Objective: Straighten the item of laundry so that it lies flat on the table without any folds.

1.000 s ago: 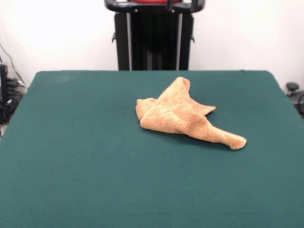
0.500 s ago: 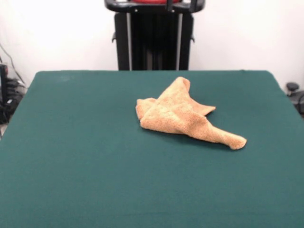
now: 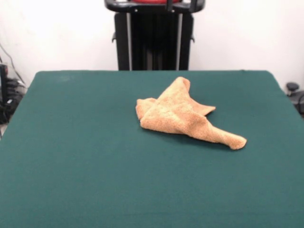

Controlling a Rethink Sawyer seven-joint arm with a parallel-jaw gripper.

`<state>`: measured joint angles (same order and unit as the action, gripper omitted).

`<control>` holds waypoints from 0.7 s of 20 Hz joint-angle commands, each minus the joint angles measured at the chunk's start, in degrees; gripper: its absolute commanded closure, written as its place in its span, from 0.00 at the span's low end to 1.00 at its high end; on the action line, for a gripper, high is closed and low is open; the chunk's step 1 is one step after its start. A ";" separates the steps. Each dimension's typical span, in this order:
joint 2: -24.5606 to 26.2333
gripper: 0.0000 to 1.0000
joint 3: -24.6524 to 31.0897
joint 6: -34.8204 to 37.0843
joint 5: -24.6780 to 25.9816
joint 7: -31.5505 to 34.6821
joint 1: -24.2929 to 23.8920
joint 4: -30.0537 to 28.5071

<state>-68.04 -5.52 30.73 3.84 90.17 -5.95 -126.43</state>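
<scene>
Item: orange-tan towel (image 3: 183,115), terry cloth, crumpled and folded over itself. It is placed on the green tabletop (image 3: 85,156), somewhat right of centre and nearer the far edge than the near one. One pointed end is drawn out toward the far edge; a narrow tail is trailed toward the right edge.

Tool: gripper (image 3: 180,5), seen only as two dark tips at the top; they are wide apart. The towel is untouched by it.

towel (image 3: 183,115) on table (image 3: 71,156) | right of centre | toward far edge
</scene>
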 commanded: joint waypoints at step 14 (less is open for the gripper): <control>22.72 0.00 7.95 -26.12 -0.36 11.61 -0.30 -4.97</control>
<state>-54.59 -4.58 12.98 3.68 90.17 -6.19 -126.93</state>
